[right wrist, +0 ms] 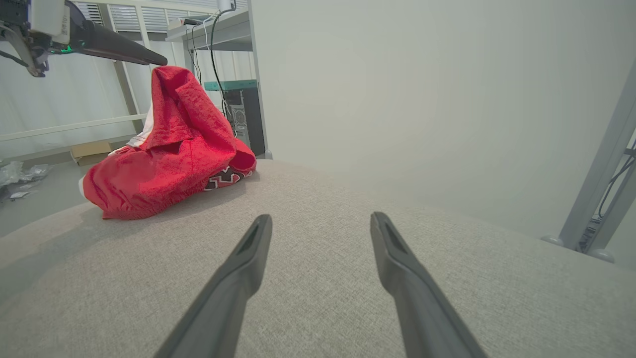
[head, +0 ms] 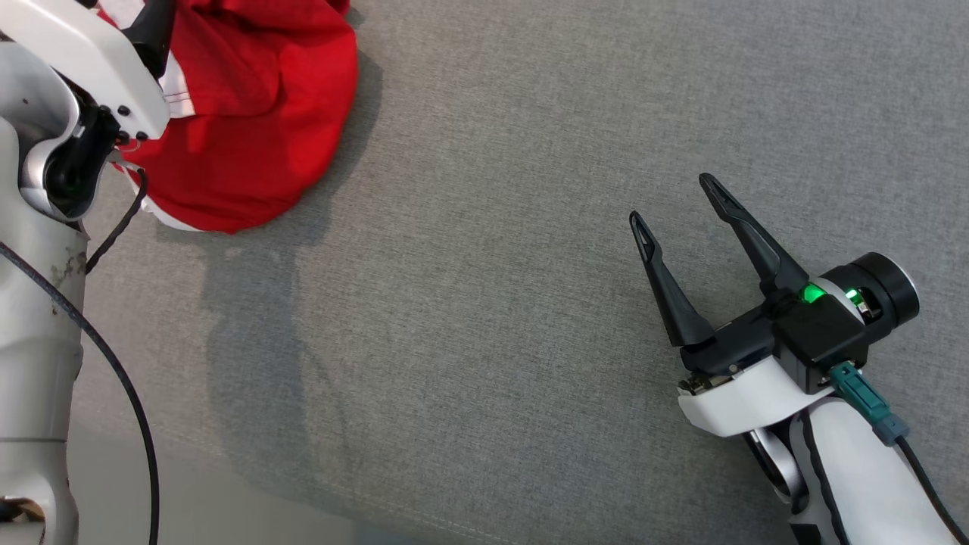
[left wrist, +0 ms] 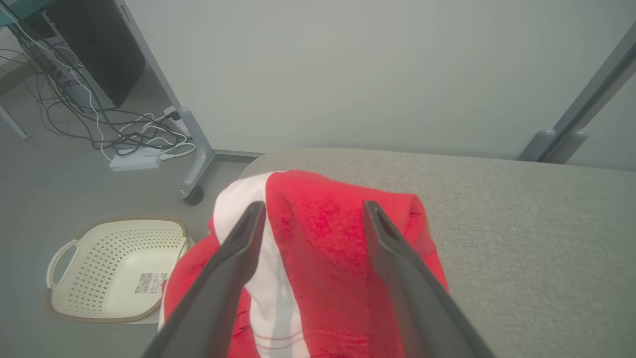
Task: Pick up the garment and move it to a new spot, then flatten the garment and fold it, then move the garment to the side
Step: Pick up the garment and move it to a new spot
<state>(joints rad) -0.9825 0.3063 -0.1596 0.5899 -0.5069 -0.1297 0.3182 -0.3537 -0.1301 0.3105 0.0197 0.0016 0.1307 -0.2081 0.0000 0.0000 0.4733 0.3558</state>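
Left pincer (left wrist: 314, 205) sits closest to its camera, its two dark fingers spread wide with nothing clamped between them. The red garment (left wrist: 338, 258) lies straight ahead of those fingers and just under them, a white stripe running along beside one of them. From the right wrist view the garment (right wrist: 164, 169) is a bunched heap at the far left end of the grey cushion (right wrist: 318, 298), near its edge. One fold is drawn up into a peak that reaches the tip of the left pincer (right wrist: 149, 57); whether cloth and tip touch, I cannot tell. As a heap it shows no clear long axis, only that upright peak.

The right pincer (head: 674, 200) is also wide open and empty, hovering well apart from the garment (head: 257, 113) with bare cushion (head: 484, 303) between them.

The left arm is plainly the nearer one, so the pickup looks like its job: close on the raised fold and carry it rightward onto the open cushion.
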